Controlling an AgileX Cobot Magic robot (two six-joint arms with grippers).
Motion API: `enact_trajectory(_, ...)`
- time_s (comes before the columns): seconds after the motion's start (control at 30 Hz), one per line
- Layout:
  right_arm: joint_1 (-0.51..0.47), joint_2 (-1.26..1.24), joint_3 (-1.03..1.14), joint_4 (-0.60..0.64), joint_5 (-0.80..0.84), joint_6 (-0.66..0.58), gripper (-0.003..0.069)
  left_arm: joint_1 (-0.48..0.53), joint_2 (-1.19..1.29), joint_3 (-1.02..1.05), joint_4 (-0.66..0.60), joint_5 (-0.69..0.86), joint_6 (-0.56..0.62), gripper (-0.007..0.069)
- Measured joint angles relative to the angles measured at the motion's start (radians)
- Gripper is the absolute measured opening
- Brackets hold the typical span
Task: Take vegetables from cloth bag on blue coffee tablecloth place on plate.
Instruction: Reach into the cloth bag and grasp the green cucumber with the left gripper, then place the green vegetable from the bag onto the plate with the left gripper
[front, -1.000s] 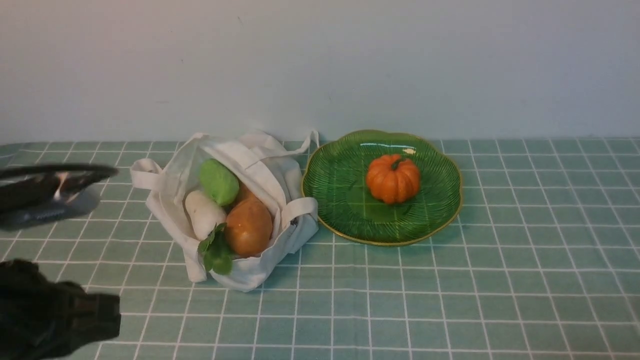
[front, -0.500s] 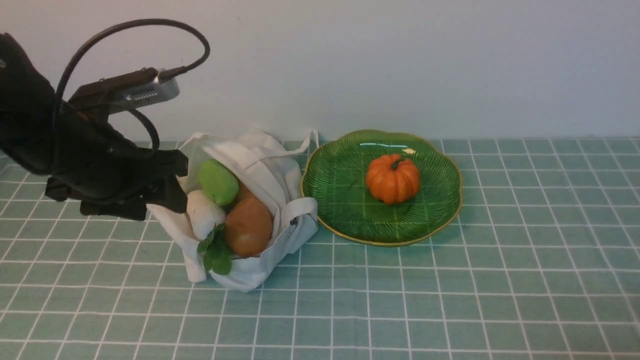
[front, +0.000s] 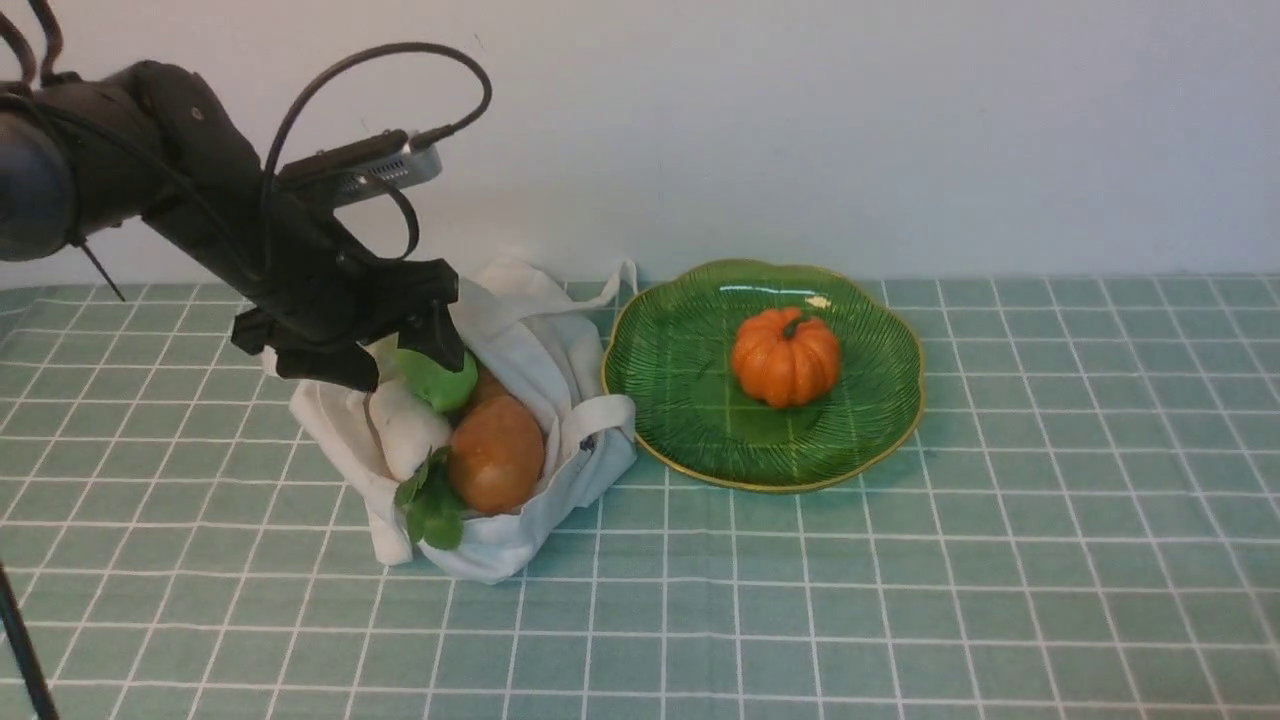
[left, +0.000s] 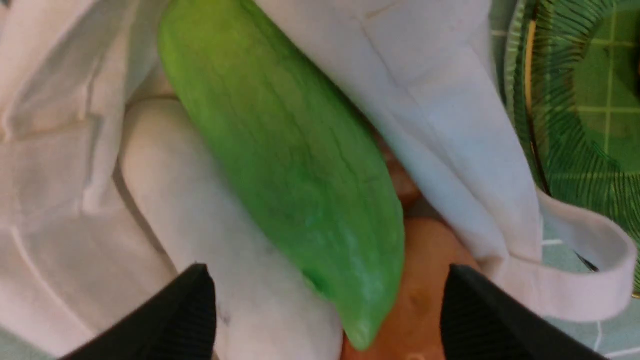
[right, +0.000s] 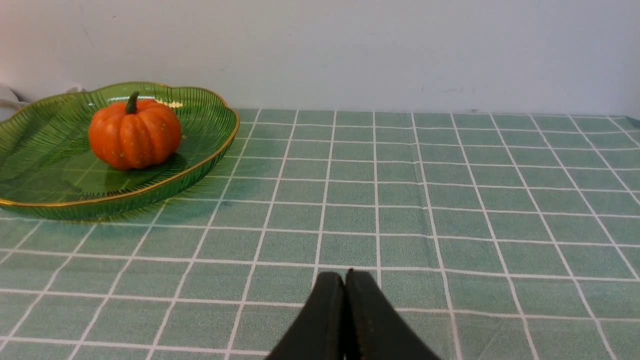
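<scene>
- L gripper (front: 405, 355) is right over the bag (front: 540, 340) mouth, at its wall-side end; jaws wide apart, nothing clamped
- Wrist cam: its 2 black fingers (left: 185, 310) sit either side of the cuke (left: 285, 150) near the tip end, w/ a gap on both sides; can't tell if they touch anything
- Cuke (front: 440, 380) lies in the bag, pale green, partly hidden by the gripper in the front view, slanted across the radish (left: 200, 210) & under a fold of bag (left: 450, 100) cloth
- Radish (front: 405, 430) is in the bag on the robot's left side, leaves (front: 432, 505) spilling over the bag's near lip
- Potato (front: 497, 455) is in the bag just beside the radish, on the side nearer the plate; a 2nd one (front: 487, 385) peeks out behind it, mostly covered
- Plate (front: 860, 420) sits just right of the bag, the bag's handle loop at its rim; only a pumpkin (front: 786, 357) on it, none of the bag's veg
- Bag lies slumped on the cloth (front: 900, 600), mouth facing up & toward the cam
- R gripper (right: 345, 280) is out of the front view, well apart from the bag; tips pressed together w/ nothing between, well above the cloth (right: 450, 200)
- R wrist cam looks at the plate (right: 210, 145) & pumpkin (right: 134, 134)
</scene>
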Motion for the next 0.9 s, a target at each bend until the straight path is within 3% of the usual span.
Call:
enact_trajectory(0.23, 0.0, 0.0, 0.0, 0.0, 0.0, 0.0, -0.0017, 0.0, 0.076, -0.006, -0.11, -0.04, 0.047, 0.0543)
enact_trajectory(0.3, 0.0, 0.0, 0.0, 0.0, 0.0, 0.0, -0.0017, 0.0, 0.087, -0.008, -0.149, -0.053, 0.065, 0.0521)
enact_trajectory(0.43, 0.0, 0.0, 0.0, 0.0, 0.0, 0.0, -0.0017, 0.0, 0.095, -0.01, -0.174, -0.066, 0.075, 0.0406)
enact_trajectory(0.5, 0.0, 0.0, 0.0, 0.0, 0.0, 0.0, -0.0017, 0.0, 0.097, -0.011, -0.17, -0.065, 0.078, 0.0401)
enact_trajectory(0.67, 0.0, 0.0, 0.0, 0.0, 0.0, 0.0, -0.0017, 0.012, 0.062, -0.01, -0.07, 0.0, 0.078, 0.0401)
enact_trajectory(0.9, 0.0, 0.0, 0.0, 0.0, 0.0, 0.0, -0.0017, 0.052, -0.088, -0.007, 0.141, 0.266, -0.008, 0.0401)
